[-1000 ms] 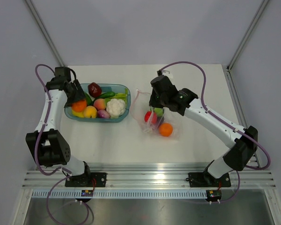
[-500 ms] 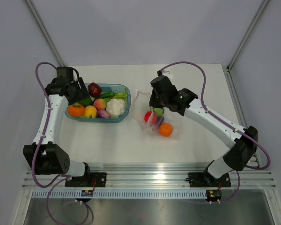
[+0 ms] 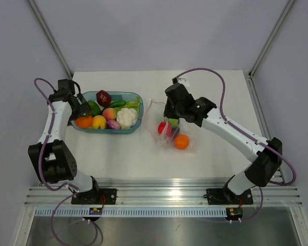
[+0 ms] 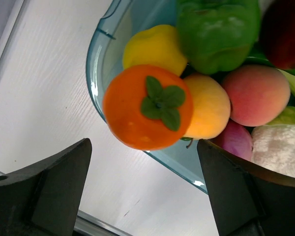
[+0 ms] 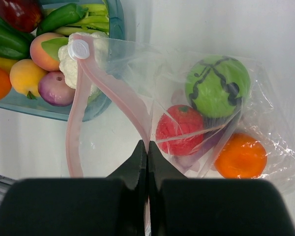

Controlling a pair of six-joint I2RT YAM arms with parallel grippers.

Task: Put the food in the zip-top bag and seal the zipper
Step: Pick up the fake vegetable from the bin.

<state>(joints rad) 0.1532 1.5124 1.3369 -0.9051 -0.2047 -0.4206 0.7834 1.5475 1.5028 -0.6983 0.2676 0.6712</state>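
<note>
The zip-top bag (image 3: 187, 134) lies right of the teal tray and holds a red piece (image 5: 179, 130), a green ball (image 5: 217, 86) and an orange ball (image 5: 241, 156). My right gripper (image 3: 168, 119) is shut on the bag's mouth edge, pinching the pink zipper (image 5: 113, 91) in the right wrist view (image 5: 147, 146); its white slider (image 5: 80, 48) sits at the far end. My left gripper (image 3: 82, 109) is open and empty over the tray's left end, with a leafy orange fruit (image 4: 147, 105) just ahead of its fingers (image 4: 64, 182). More food fills the tray: green pepper (image 4: 216, 29), peach (image 4: 255, 96), cauliflower (image 3: 127, 117).
The teal tray (image 3: 113, 130) stands left of centre, its rim (image 4: 96, 83) close under the left gripper. A dark red fruit (image 3: 103, 97) lies at its back. Bare white table lies in front of the tray and bag. Frame posts stand at the back corners.
My left gripper has opened wider and come down a little near the orange fruit, which lies at the tray's left end. My right gripper and the bag have not moved.
</note>
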